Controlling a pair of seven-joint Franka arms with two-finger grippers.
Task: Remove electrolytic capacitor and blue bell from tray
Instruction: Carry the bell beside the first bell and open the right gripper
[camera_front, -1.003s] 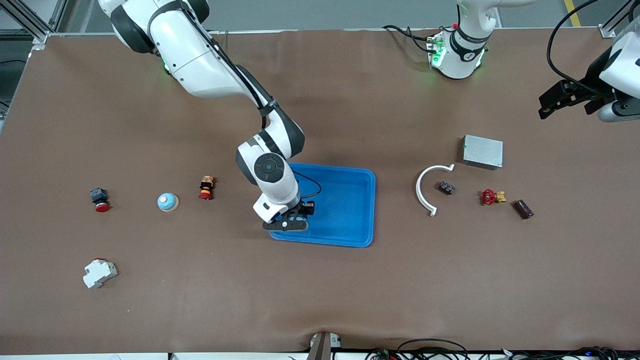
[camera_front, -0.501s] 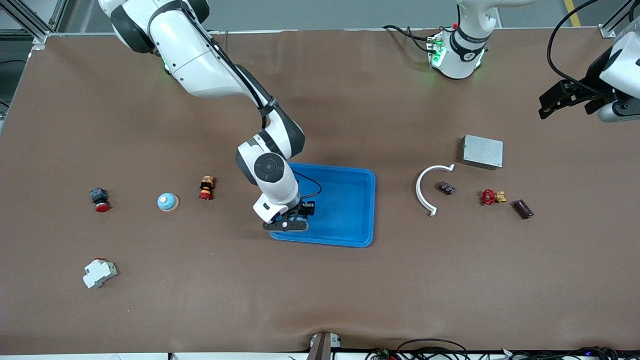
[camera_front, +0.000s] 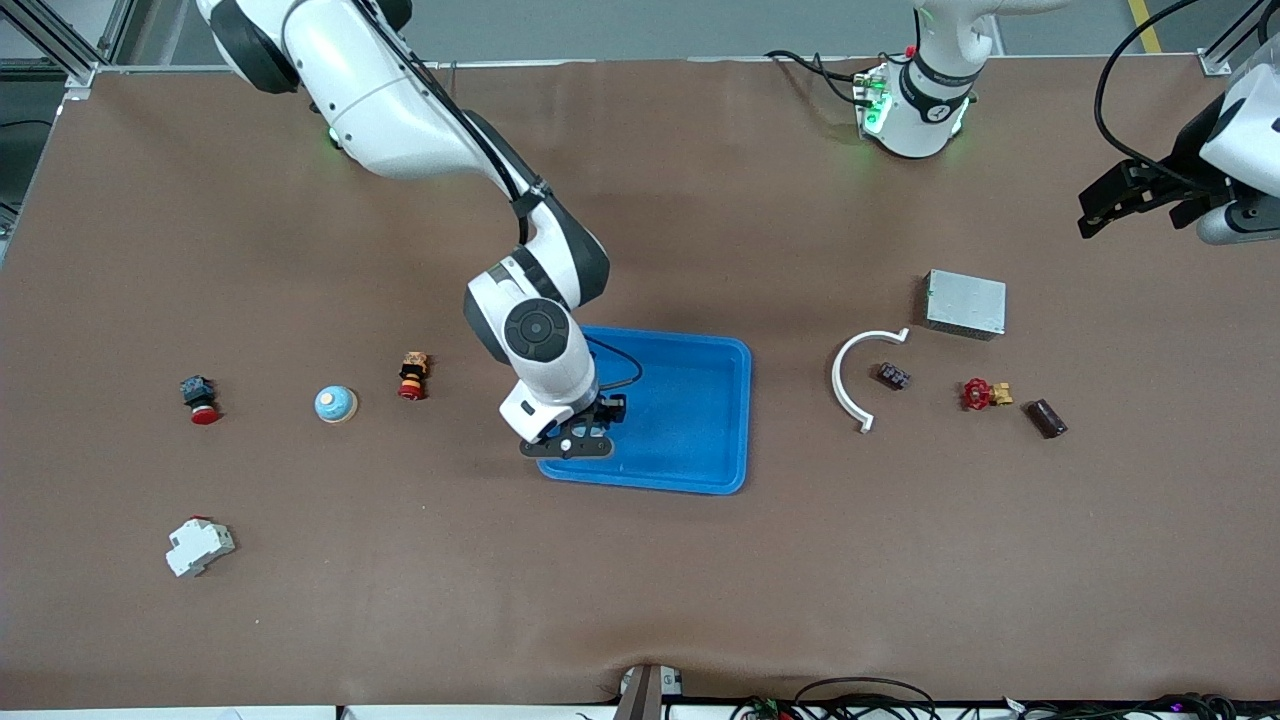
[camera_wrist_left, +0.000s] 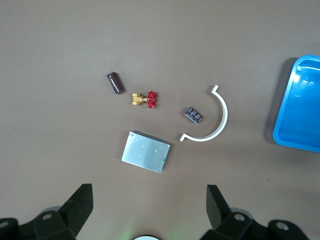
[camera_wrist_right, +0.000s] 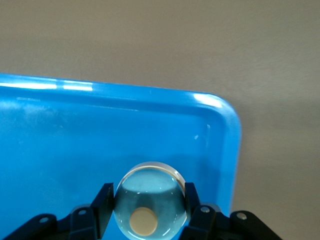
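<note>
My right gripper (camera_front: 567, 441) is shut on a light-blue bell (camera_wrist_right: 150, 210) with a cream button, over the corner of the blue tray (camera_front: 700, 400) nearest the front camera at the right arm's end. The right wrist view shows the fingers (camera_wrist_right: 104, 200) pressed on both sides of the bell above the tray floor (camera_wrist_right: 60, 130). The capacitor (camera_front: 1046, 418), a dark brown cylinder, lies on the table toward the left arm's end and shows in the left wrist view (camera_wrist_left: 115, 83). My left gripper (camera_front: 1140, 198) is open and empty, high over that end, waiting.
A second blue bell (camera_front: 336, 404) sits on the table between two red push buttons (camera_front: 201, 399) (camera_front: 412, 375). A white breaker (camera_front: 199, 546) lies nearer the camera. Near the capacitor are a red valve (camera_front: 980, 394), a small black block (camera_front: 893, 376), a white curved piece (camera_front: 848, 385) and a grey metal box (camera_front: 965, 304).
My right gripper has shifted slightly toward the right arm's end and away from the camera, still holding the bell over the tray corner. The left arm has not moved.
</note>
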